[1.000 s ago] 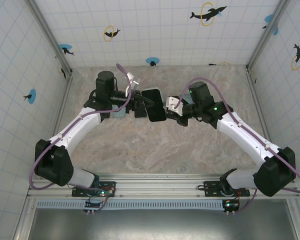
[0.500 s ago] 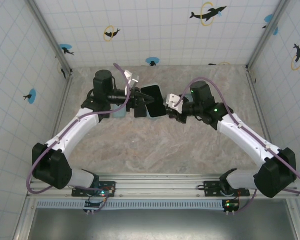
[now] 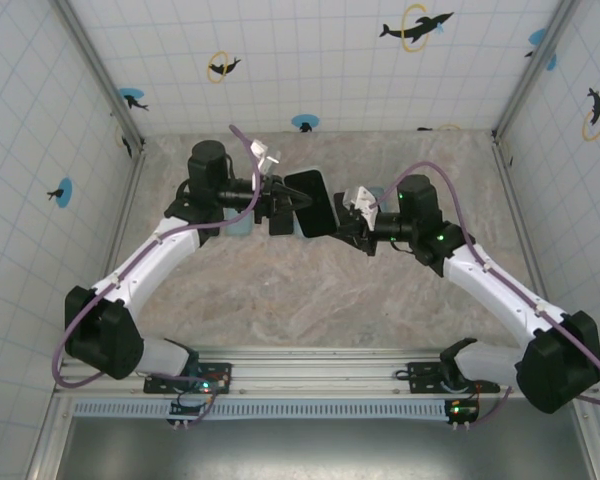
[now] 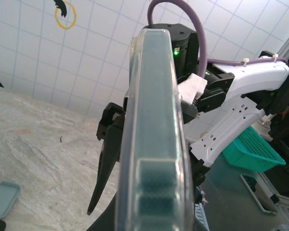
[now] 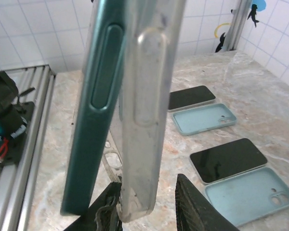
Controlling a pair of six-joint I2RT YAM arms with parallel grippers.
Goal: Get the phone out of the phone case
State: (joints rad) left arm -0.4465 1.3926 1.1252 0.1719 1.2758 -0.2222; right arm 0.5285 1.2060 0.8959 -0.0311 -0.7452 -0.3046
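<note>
Since a second ago the right arm (image 3: 490,285) has drawn back toward its own side, its elbow now farther right and lower, and the right gripper (image 3: 344,228) has gone from closed to parted; the left arm (image 3: 150,255) has barely shifted. Both arms reach inward from their bases over the table (image 3: 310,300), wrists turned so the grippers face one another. The left gripper (image 3: 286,206) is closed tight at the left edge of the phone (image 3: 312,203), holding it in the air between the two; whether its pads bear on the phone itself or on the phone case (image 5: 147,96) I cannot tell. The right gripper's fingers (image 5: 190,209) stand partly apart at the phone's right edge, with the lower end of the clear case between them; bare table shows between the case and one finger, so nothing is clamped there. From above the phone shows a dark broad face, its long axis running from far-left to near-right. In the right wrist view it stands on end, edge-on, the teal body on the left and the case peeled away on the right, the gap widening downward. On the table behind lie two spare phones (image 5: 191,97) and two pale blue spare cases (image 5: 204,119).
</note>
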